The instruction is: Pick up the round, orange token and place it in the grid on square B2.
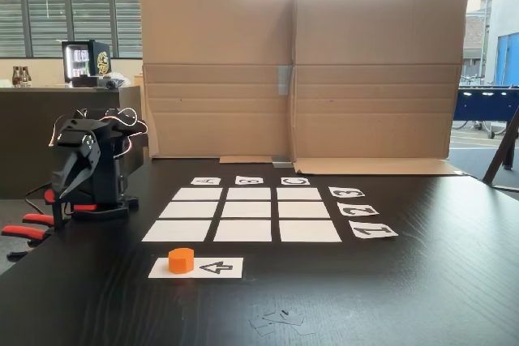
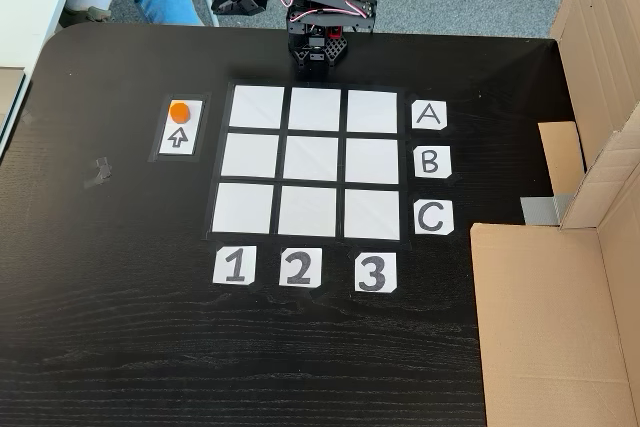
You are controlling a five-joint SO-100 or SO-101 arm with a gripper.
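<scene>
Small bright orange plastic token [image 1: 182, 260], a short many-sided prism, stands upright on its flat base, axis vertical, flat top up; nearly round, so no heading to read in either fixed view. It sits on one end of the long white card with a black arrow [image 1: 212, 267], and the arrow head points straight at it; seen from above, the token [image 2: 179, 112] is at the card's [image 2: 180, 137] far end with the arrow pointing up-frame toward it. Card lies just beside the 3x3 grid of blank white paper rectangles [image 2: 313, 105], apart from it, on the column-1 side next to row A. Token is outside the grid; middle cell, square B2 [image 2: 312, 159], is bare, also in the low view [image 1: 248, 210]. White letter cards A, B, C [image 2: 431, 162] run down the grid's right edge in the top view, number cards 1, 2, 3 [image 2: 300, 268] along its bottom edge. All on a black wood-grain counter [image 2: 120, 347]. Black arm with orange-red parts is folded at the counter's edge by row A, well apart from the token; end effector [image 1: 66, 182] slants outward and down, cannot tell whether it's open or closed, nothing visible in it. Brown cardboard screen [image 1: 300, 70] stands behind the grid.
</scene>
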